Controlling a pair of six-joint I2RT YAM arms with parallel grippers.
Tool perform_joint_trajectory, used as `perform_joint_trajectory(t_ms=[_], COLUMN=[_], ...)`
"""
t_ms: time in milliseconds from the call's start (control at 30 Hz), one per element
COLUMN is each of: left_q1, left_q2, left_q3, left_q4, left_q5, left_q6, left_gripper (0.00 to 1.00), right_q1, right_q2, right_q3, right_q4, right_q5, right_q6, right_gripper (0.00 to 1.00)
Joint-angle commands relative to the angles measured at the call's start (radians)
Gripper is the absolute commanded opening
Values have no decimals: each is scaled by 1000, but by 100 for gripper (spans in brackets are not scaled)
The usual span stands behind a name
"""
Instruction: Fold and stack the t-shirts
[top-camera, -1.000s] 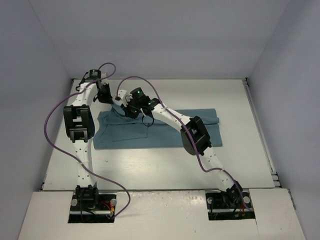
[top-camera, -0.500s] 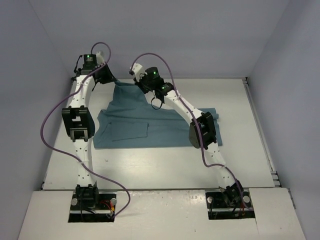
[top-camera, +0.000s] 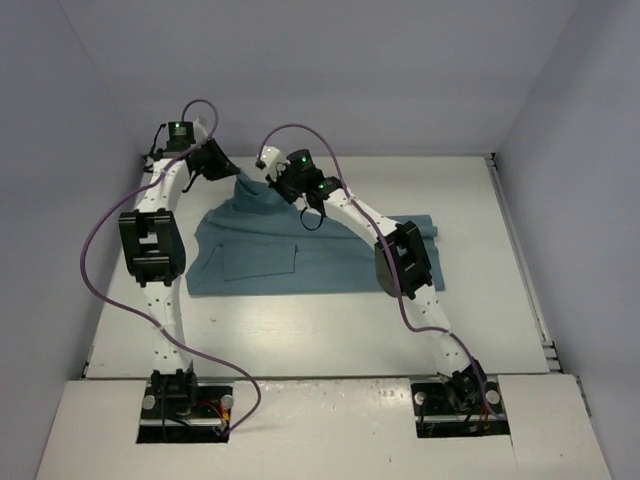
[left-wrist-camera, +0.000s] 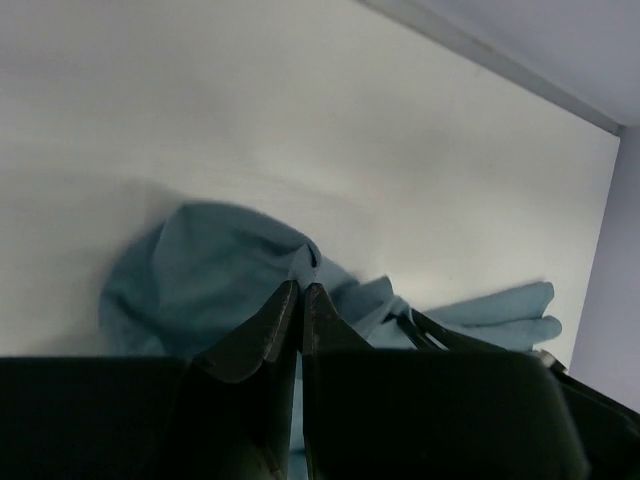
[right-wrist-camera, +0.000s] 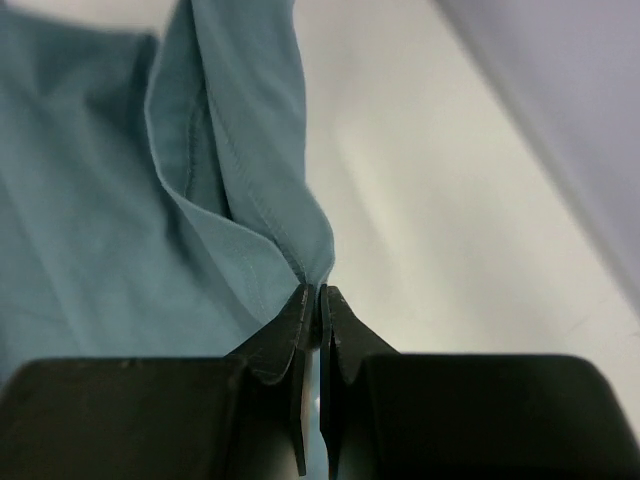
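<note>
The left gripper (left-wrist-camera: 300, 292) is pressed together on a fold of the t-shirt (top-camera: 300, 265). The right gripper (right-wrist-camera: 320, 295) pinches its hemmed edge just beside. Both hold that far-left part raised in a peak, while the rest lies across the middle of the table (top-camera: 330, 330).
</note>
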Motion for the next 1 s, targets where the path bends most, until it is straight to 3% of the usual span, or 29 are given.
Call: perform_joint_trajectory(t_ms=[0,200,633,967], left_q1=[27,38,43,44], left_q2=[-268,-501,-786,-921], left_q3=[-112,-305,-752,-883], left_q4=[46,20,9,-81], left_q5=[13,-47,-79,-86], left_q6=[-30,-2,-30,16], left_gripper=[0,0,0,0], right_q1=[16,41,110,159], right_q2=[-203,-321,-505,-571], right_q3=[-93,-231,-498,-645], right_q4=[60,59,57,58], right_q5=[-55,-81,-110,-143], right_q6=[1,16,50,104], right_gripper=[0,0,0,0])
